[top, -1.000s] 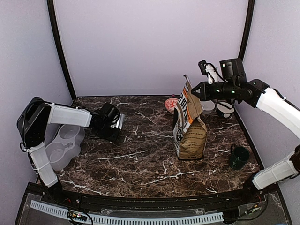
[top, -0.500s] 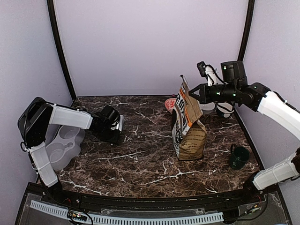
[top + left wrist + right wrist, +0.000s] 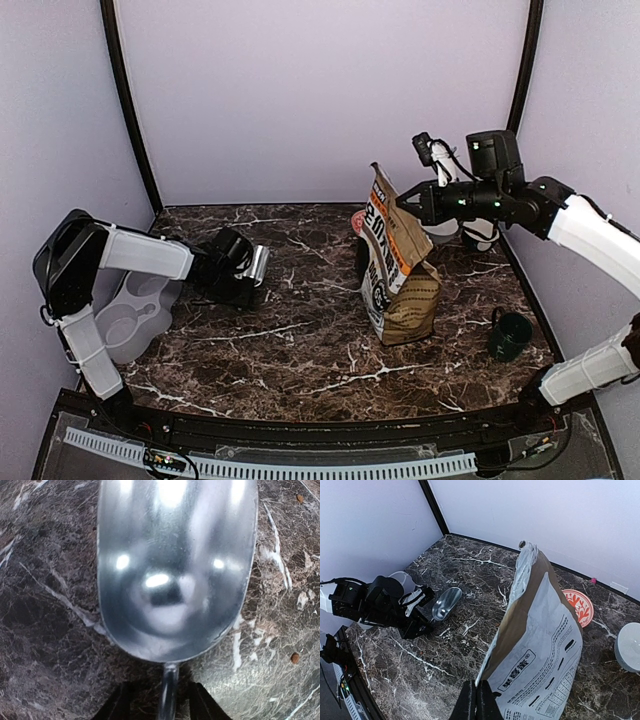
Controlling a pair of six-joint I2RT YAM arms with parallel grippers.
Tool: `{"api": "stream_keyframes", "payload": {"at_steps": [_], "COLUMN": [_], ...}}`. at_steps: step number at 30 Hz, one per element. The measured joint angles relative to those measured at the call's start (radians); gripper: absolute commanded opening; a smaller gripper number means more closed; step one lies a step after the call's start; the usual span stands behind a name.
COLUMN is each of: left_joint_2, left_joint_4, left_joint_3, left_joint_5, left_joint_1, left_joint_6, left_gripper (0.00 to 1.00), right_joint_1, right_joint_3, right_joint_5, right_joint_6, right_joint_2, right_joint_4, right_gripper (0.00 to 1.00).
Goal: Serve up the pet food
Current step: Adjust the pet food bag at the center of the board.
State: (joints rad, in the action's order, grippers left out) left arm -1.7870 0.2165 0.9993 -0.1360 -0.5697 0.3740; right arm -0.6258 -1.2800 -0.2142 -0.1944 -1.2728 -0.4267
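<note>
status: early stage, nothing served.

the right hand [image 3: 405, 197] is pressed together on the top edge of the tall brown-and-white printed paper bag [image 3: 398, 265]. the bag stands right of centre in the top view, with its top leaning toward the left of the frame. in the right wrist view the pinch on the bag's lip sits at the bottom centre. the mouth looks narrow and the contents are not visible.

the left hand [image 3: 238, 268] lies low at centre left of the top view. in the left wrist view its fingers [image 3: 120, 706] are spread on either side of the thin handle of the shiny metal scoop [image 3: 172, 565]. a gap shows on both sides, so the handle is straddled, not pinched. the scoop appears to rest on the dark marbled tabletop [image 3: 300, 350], and its bowl is empty.

pet food: the only food in sight is a few stray reddish-brown kibble pellets [image 3: 295, 657] on the tabletop at the right edge of the left wrist view. the bulk is judged to be inside the bag.

the grey plastic double bowl [image 3: 135, 305] sits at the far left of the top view, beside the left arm. no kibble can be made out in it.

outstanding, by judgement: close on the scoop handle, open the bag mouth, load the scoop and carry it to the double bowl.
</note>
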Motion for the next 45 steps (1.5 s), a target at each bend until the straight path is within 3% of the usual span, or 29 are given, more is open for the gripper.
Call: {"api": "stream_keyframes", "payload": {"at_steps": [7,16,25,38,42,45], "left_joint_2": [0.050,0.135,0.185,0.240,0.287,0.330], "left_joint_4": [0.006,0.007,0.020,0.037,0.034,0.023], "left_joint_3": [-0.026,-0.046,-0.066,-0.066,-0.066,-0.066], "left_joint_5": [0.020,0.026,0.020,0.029,0.048,0.061], "left_joint_1": [0.000,0.000,0.000,0.000,0.000,-0.005], "left_joint_6": [0.000,-0.001,-0.002,-0.023,-0.032,-0.040], "left_gripper": [0.58,0.72,0.75,0.74,0.74,0.73], "right_joint_1": [-0.024,-0.119,-0.193,-0.211,-0.211,-0.212], "right_joint_3": [-0.033,-0.183,-0.319,-0.201,-0.159,-0.147], "right_joint_5": [0.002,0.017,0.078,0.157,0.188,0.193], "right_joint_6": [0.003,0.006,0.015,-0.049,-0.064,-0.063], "right_joint_2": [-0.024,-0.172,-0.300,-0.246,-0.215,-0.201], "right_joint_4": [-0.016,-0.051,-0.071,0.067,0.097,0.135], "right_gripper": [0.00,0.00,0.00,0.00,0.23,0.45]}}
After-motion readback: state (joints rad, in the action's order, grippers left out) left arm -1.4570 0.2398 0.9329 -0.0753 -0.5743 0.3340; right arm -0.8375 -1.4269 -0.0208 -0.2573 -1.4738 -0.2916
